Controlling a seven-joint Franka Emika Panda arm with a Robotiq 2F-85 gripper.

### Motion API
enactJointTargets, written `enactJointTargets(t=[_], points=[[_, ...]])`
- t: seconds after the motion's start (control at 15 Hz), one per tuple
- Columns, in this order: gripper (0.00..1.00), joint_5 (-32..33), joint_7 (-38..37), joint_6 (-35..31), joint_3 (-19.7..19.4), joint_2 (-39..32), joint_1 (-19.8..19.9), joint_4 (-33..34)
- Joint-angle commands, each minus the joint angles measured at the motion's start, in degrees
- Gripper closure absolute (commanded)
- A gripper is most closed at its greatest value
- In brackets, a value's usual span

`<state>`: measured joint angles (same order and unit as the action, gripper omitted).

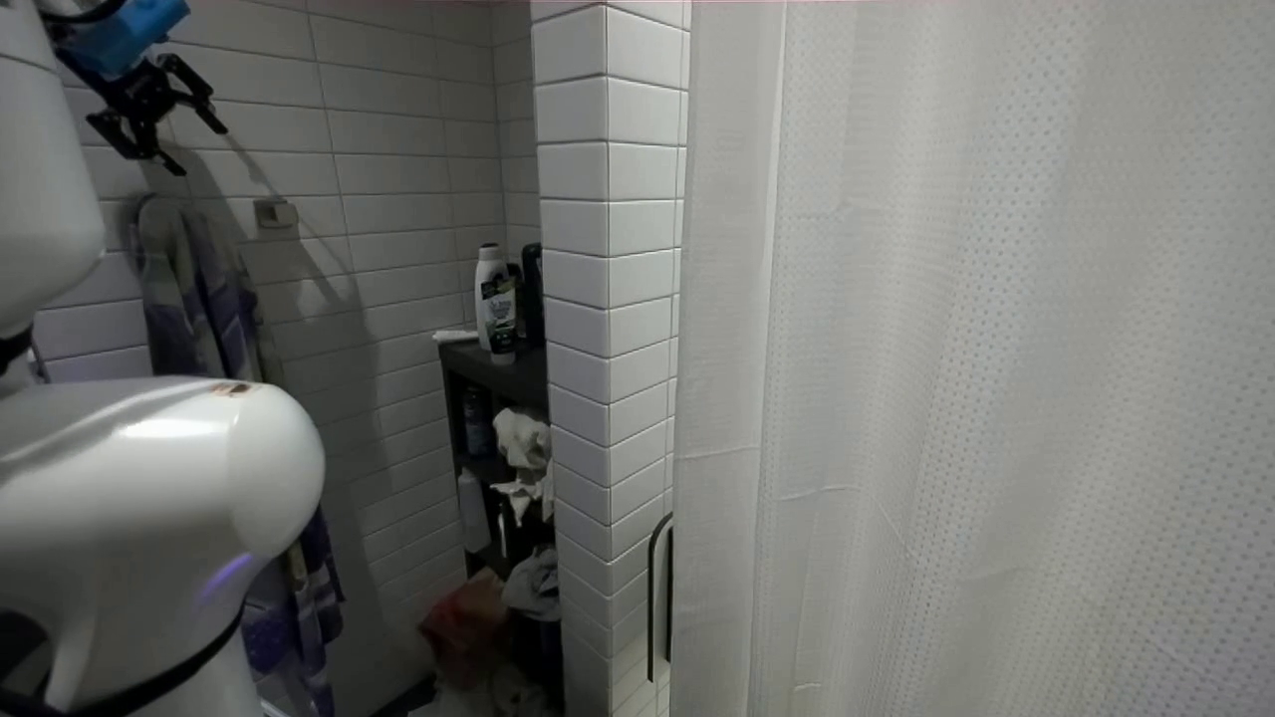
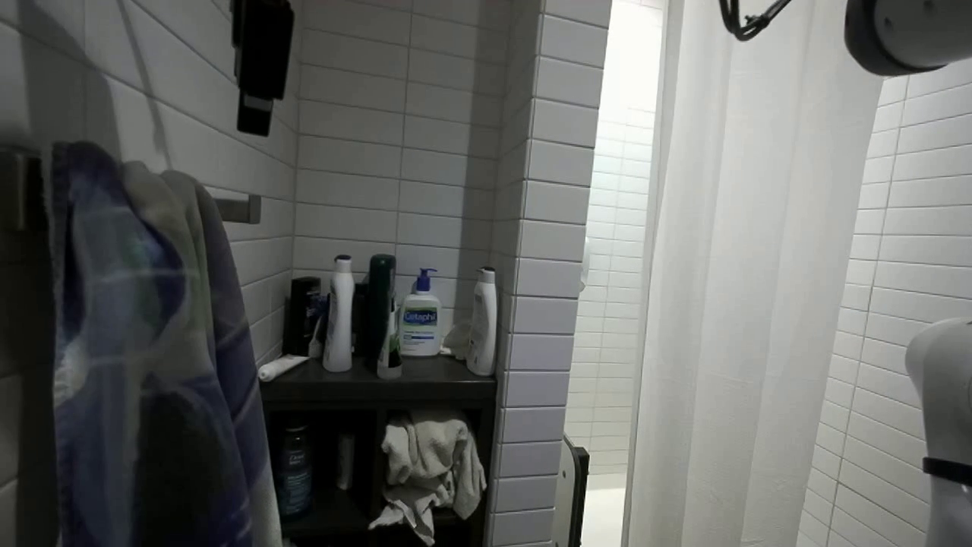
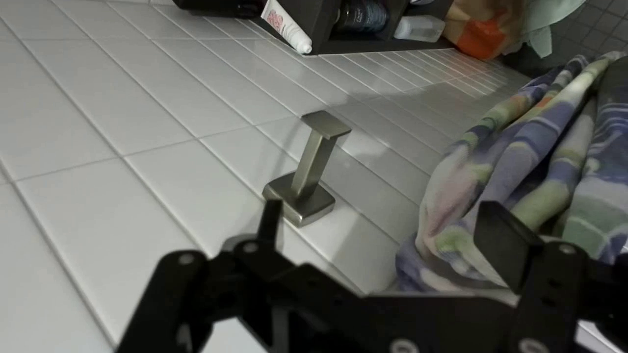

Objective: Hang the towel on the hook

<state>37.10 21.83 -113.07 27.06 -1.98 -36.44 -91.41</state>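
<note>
Gripper (image 1: pixel 200 150): pictured higher than the upper end of the towel (image 2: pixel 152 327) in an exterior view; tiled wall (image 3: pixel 162 196) visible beyond it in the wrist view.
Jaws: released; both fingers (image 3: pixel 508 245) stand wide apart, grasping nothing.
Towel: hangs in long, limp folds along the wall, beside the hook (image 3: pixel 314 166) and clear of its post.
Towel support: cannot be determined; a metal-looking fitting (image 2: pixel 21 190) shows just beside the upper edge in an exterior view.
Hook: square base fixed to the tiles, straight post, square end plate.
Robot arm (image 1: pixel 169 468): white; covers the middle of the towel in an exterior view.
Shelf unit (image 2: pixel 380 391): dark; bottles (image 2: pixel 340 319) stand on top, a white tube (image 2: pixel 282 368) lies at the left edge, a crumpled pale cloth (image 2: pixel 437 456) spills from the right-hand compartment.
Curtain (image 1: pixel 946 349): white, hanging, well apart from the gripper.
</note>
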Motion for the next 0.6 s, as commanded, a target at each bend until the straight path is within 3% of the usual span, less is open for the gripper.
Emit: enactJointTargets(t=[0.0,0.53], points=[[0.00,-5.55,1.17,-1.03,-0.68,8.60,2.54,-7.61],[0.00,-17.97,2.08,-3.91,-4.78,25.43,6.74,-23.96]])
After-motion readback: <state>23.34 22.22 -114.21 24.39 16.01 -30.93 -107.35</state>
